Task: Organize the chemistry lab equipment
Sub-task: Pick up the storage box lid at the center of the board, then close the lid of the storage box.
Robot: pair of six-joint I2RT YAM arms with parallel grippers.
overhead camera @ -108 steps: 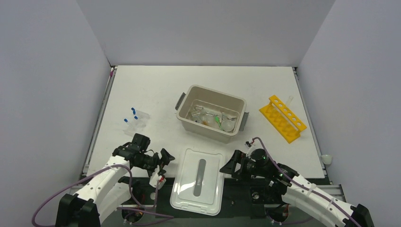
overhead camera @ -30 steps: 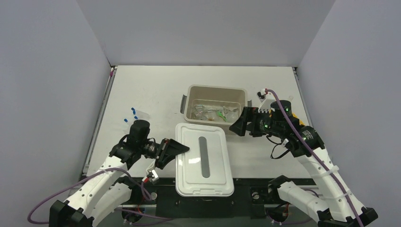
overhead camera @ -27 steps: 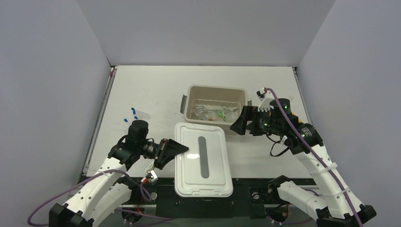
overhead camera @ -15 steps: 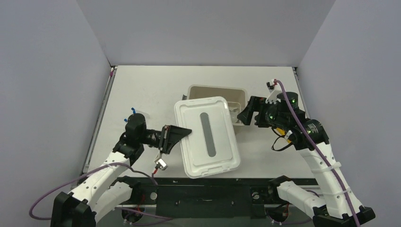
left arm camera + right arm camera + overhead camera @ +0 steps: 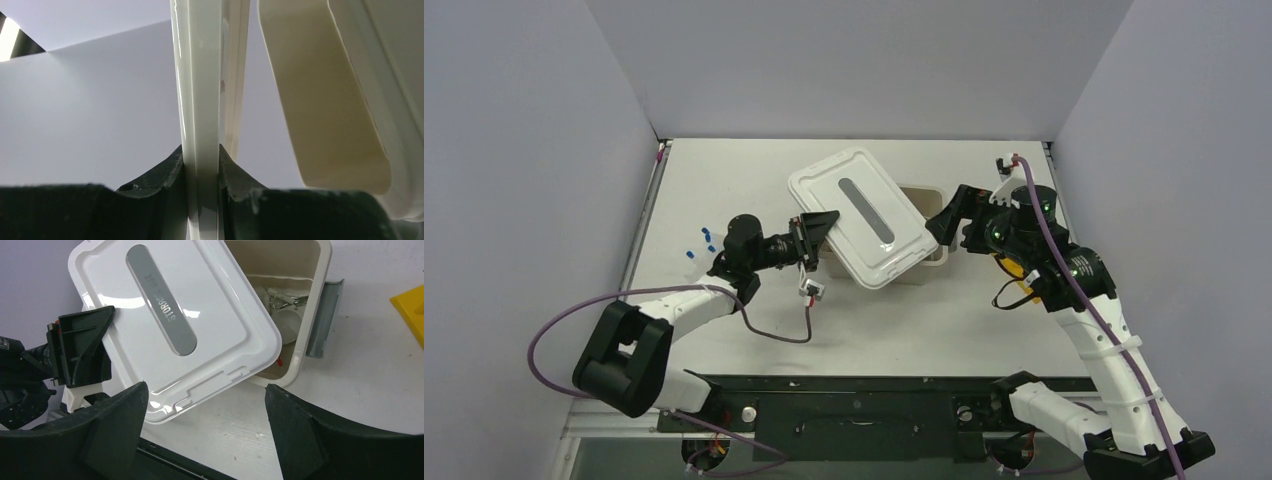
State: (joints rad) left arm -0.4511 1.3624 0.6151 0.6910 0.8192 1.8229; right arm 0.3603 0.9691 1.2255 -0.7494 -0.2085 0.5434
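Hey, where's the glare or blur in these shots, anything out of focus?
Top external view: evenly lit, sharp. Left wrist view: the white rectangular plastic lid, clamped in the left gripper, and the beige plastic tub sit too close, looking soft. Right wrist view: glare streaks on the glossy lid; the open right gripper is dark, slightly soft.

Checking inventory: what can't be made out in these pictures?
- Top view: the lid covers most of the tub, hiding its contents.
- Right wrist view: only some contents show, too jumbled to name; the yellow rack is cut by the edge.
- Left wrist view: the lid, pinched in the left claw, blocks a strip down the middle of the view.
- Top view: blue-capped tubes too small to count.
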